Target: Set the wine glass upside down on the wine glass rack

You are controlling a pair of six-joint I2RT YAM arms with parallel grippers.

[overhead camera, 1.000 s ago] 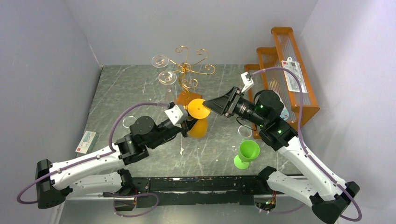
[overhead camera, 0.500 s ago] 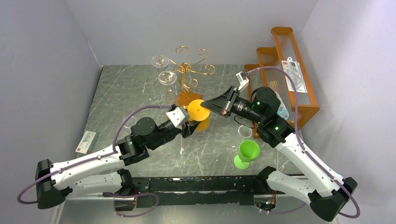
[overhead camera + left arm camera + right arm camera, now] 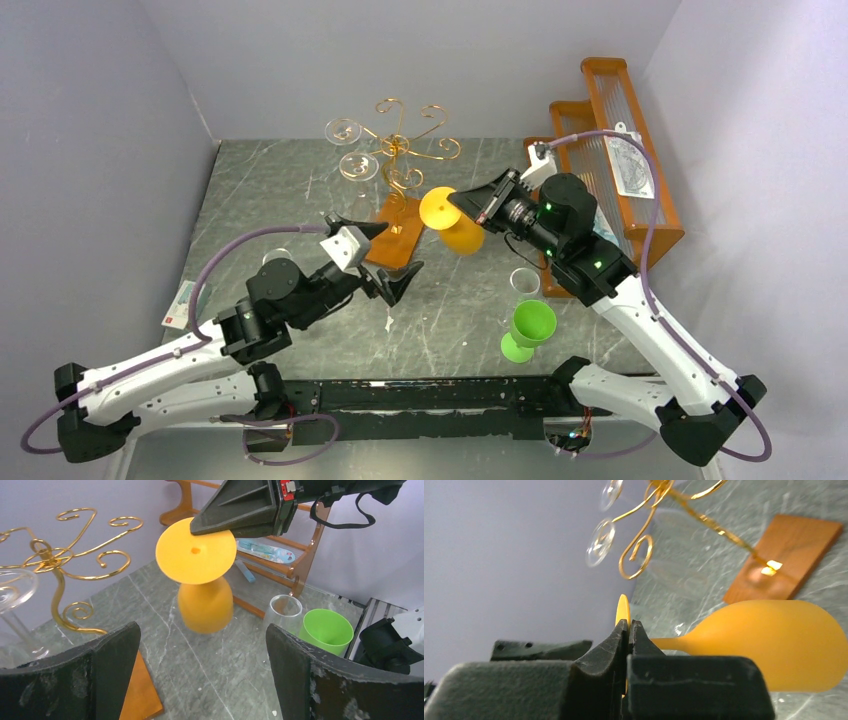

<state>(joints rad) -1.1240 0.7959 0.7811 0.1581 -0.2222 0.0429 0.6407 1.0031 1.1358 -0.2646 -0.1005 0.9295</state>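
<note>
- Green cup [image 3: 532,322]: stands on the table [image 3: 300,190] at lower right of centre in the top view. A clear tumbler [image 3: 524,282] stands just beyond it.
- Small box [image 3: 185,303]: lies at the left edge of the table.
- Left gripper [image 3: 392,250]: left of centre in the top view, near the near end of the rack's wooden base. Jaws are spread wide and hold nothing. In the left wrist view both fingers [image 3: 110,670] frame the bottom corners, well apart from the glass.
- Wine glass [image 3: 463,238]: orange and opaque, at centre of the top view, right of the rack base. It is tilted, with the foot disc uppermost and the bowl lower. It is not on the rack.
- Right gripper [image 3: 455,198]: jaws are clamped on the rim of the glass's foot disc. In the right wrist view the fingertips [image 3: 621,635] pinch the disc edge-on.
- Wine glass rack [image 3: 398,165]: gold wire scrolls on a thin post, upper centre of the top view. Two clear glasses [image 3: 345,132] hang on its left arms.
- Stepped wooden shelf [image 3: 610,150]: upper right, against the wall.
</note>
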